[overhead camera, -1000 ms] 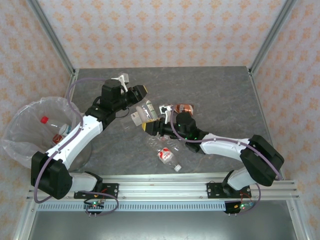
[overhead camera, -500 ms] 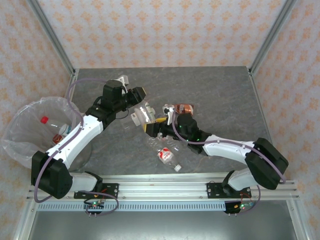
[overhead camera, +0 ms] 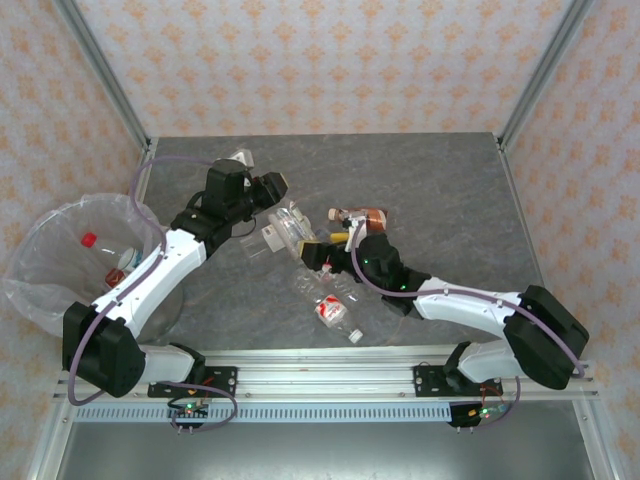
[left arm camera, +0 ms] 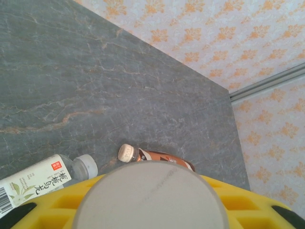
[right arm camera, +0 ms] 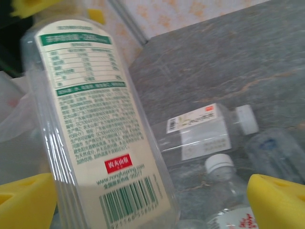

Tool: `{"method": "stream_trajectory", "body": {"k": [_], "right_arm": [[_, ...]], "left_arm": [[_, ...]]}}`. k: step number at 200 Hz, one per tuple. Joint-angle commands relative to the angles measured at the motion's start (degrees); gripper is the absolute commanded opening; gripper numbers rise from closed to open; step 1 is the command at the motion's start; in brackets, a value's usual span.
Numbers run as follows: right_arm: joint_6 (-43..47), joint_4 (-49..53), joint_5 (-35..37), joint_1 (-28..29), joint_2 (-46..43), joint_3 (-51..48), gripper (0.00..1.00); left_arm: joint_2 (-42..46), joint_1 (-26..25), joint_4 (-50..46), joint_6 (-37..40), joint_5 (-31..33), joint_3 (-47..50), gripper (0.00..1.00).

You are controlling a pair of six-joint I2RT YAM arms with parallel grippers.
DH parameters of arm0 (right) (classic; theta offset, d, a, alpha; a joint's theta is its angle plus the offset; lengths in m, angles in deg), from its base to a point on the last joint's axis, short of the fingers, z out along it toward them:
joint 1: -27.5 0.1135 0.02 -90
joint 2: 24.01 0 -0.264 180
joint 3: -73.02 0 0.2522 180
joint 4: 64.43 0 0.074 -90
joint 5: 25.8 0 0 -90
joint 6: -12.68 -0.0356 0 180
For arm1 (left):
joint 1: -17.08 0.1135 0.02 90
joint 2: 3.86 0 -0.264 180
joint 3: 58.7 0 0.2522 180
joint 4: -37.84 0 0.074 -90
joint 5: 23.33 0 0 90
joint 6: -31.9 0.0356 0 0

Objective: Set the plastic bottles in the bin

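Far left, the bin (overhead camera: 40, 225) stands off the table (overhead camera: 440, 190) edge. The left gripper (overhead camera: 280, 195) is clamped on a clear bottle (overhead camera: 287, 226), raised mid-table; I read it as ready to carry binward. The right gripper (overhead camera: 325, 246) gapes wide around it, gripping nothing. Bare table leads toward the rim. Loose bottles (overhead camera: 335, 310) crowd the right fingers.

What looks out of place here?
Loose bottles lie on their sides mid-table, outside the bin. One clear bottle hangs in mid-air, clamped by the left gripper, inside the open right gripper.
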Motion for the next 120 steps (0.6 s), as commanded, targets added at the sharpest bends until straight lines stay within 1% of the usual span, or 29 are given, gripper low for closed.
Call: {"method": "stream_trajectory", "body": {"k": [1,31,62,79,93,120], "right_arm": [[-3.86,6.5,15.93,-1.15,-0.56,-0.91,0.99],[-6.86,6.96,18.4,-1.42,-0.26,-1.68,0.99],[-8.0,7.68,19.0,-2.12,-0.11,-1.7,0.99],[-7.81,7.86,19.05,-2.37,0.02,-1.38,0.99],[-7.82,7.96,19.04,-2.54,0.18,-1.08,0.99],[-8.26,7.52,19.34,-2.82,0.61,-0.72,0.99]], "left_arm": [[0.34,0.04,-4.11,3.41,-0.1,-2.34,0.26],[0.44,0.04,-5.54,4.05,-0.04,-2.93,0.23],[1.18,0.04,-6.44,4.14,-1.17,-3.22,0.15],[2.25,0.04,-7.73,4.53,-0.49,-3.43,0.09],[3.59,0.04,-9.34,5.17,0.89,-3.61,0.0],[6.37,0.04,-13.39,7.11,3.97,-5.26,0.0]]}}
